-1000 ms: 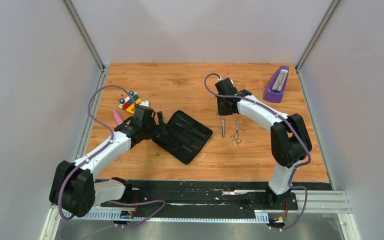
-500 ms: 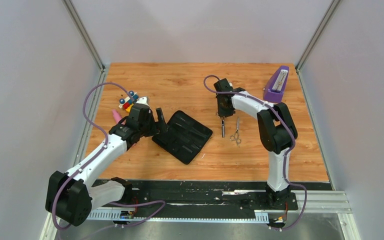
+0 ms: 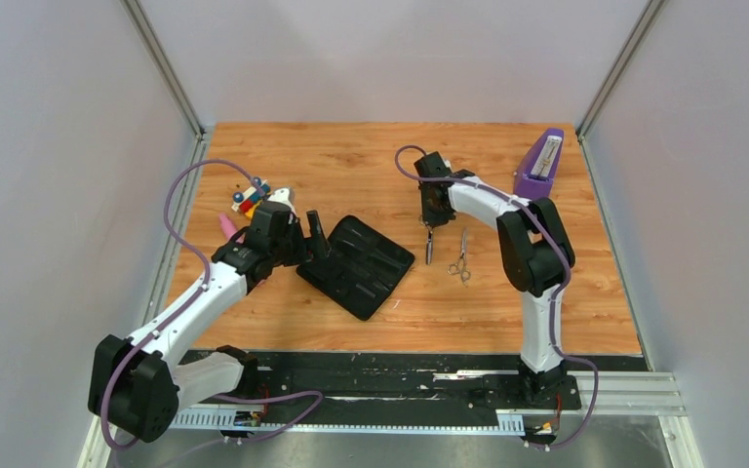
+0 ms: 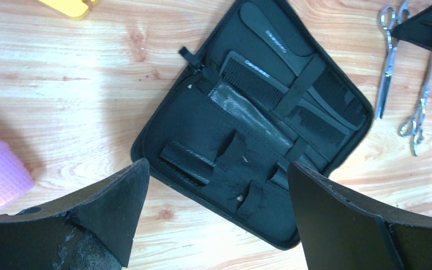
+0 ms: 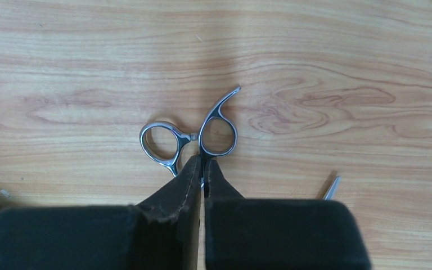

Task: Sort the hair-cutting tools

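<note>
The black zip case lies open on the wooden table. Two black combs, one with a handle and one straight, sit under its straps. My left gripper hangs open and empty over the case's left edge. My right gripper is shut on one pair of silver scissors just below the finger rings, low over the table, blades pointing toward me. The second scissors lie on the table just right of it, and they also show in the left wrist view.
A pink tube and a small stack of coloured toy blocks lie left of the case. A purple box stands at the back right. Grey walls close in both sides of the table.
The right arm has lowered its gripper, and the held scissors have shifted slightly left and turned. The left gripper has risen a little at the case's edge.
</note>
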Robot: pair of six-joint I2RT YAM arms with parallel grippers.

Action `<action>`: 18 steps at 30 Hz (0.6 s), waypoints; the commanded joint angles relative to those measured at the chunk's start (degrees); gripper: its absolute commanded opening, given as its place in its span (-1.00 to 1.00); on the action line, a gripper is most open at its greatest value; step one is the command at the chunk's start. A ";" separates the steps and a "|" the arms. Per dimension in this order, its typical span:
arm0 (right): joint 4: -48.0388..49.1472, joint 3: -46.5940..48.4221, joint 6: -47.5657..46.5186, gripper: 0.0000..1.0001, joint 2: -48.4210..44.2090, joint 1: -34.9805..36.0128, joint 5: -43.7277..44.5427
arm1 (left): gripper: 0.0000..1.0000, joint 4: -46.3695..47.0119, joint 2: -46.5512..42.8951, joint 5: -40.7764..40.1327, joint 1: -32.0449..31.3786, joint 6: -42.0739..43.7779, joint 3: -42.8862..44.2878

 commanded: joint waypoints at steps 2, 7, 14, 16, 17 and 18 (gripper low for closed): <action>-0.22 -4.25 1.12 -1.00 -5.70 -0.38 -1.17 | 1.00 6.56 -0.19 5.83 0.00 1.24 1.75; 1.15 -6.25 2.12 -1.00 -13.83 -0.32 -1.79 | 1.00 13.21 1.55 9.70 -2.37 0.03 1.71; 2.54 -8.35 6.60 -1.00 -22.49 -0.21 -5.09 | 1.00 27.52 7.93 16.49 -6.12 -4.39 2.26; 3.37 -9.25 8.81 -1.00 -24.75 -0.16 -5.73 | 1.00 30.54 10.21 18.11 -7.72 -5.36 3.04; 3.65 -9.66 9.98 -1.00 -25.77 -0.08 -5.80 | 1.00 31.29 11.77 18.49 -8.29 -5.49 3.39; 4.00 -9.98 11.33 -1.00 -26.75 0.03 -5.87 | 1.00 32.31 12.45 18.84 -9.42 -5.50 4.20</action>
